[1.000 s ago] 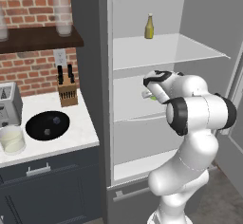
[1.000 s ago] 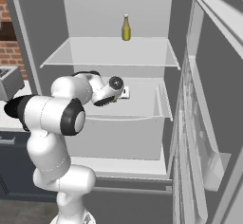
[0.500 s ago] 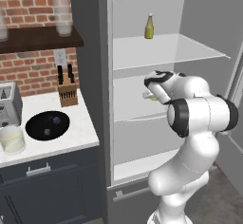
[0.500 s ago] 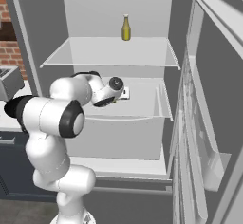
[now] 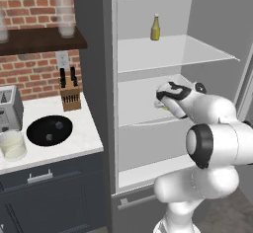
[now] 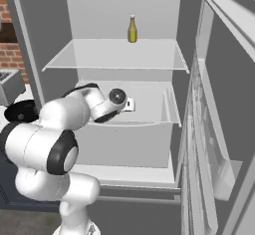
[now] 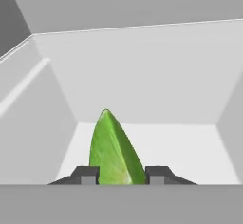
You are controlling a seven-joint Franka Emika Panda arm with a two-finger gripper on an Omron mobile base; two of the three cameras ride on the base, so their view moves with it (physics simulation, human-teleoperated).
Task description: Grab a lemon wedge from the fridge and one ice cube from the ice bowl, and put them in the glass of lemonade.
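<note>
I have the arm reaching deep into the open fridge point(image 6: 30, 40), over its middle shelf point(image 6: 149, 115), because that is where the lemon wedge point(image 7: 114, 152) lives. In the hand view the wedge stands at bottom centre, point up, green rind toward the camera, and the tool point(image 7: 121, 174) has its two dark fingertips pressed against its two sides, so I read the tool as clamped on the lemon wedge, with no gap showing on either side. In the left base view the tool point(image 5: 165, 103) sits at centre frame, just above the shelf, and a sliver of yellow-green shows under it; in the right base view the wrist hides the wedge, so I cannot confirm from there whether it is lifted or resting on the shelf. The fingers take the wedge across its thin width, which I think is the sensible hold, since the curved rind would slip otherwise. The yellow bottle point(image 5: 155, 28) stands on the top shelf, upper centre, well apart from my work and no obstacle to pulling straight out. On the desk point(image 5: 86, 133) at lower left the black ice bowl point(image 5: 48, 130) waits with its dark grey cubes, and the glass of lemonade point(image 5: 12, 144) stands just beside it at the left edge. My judgement: the grasp is made, the carry to the glass is next, and the ice is not yet done.
</note>
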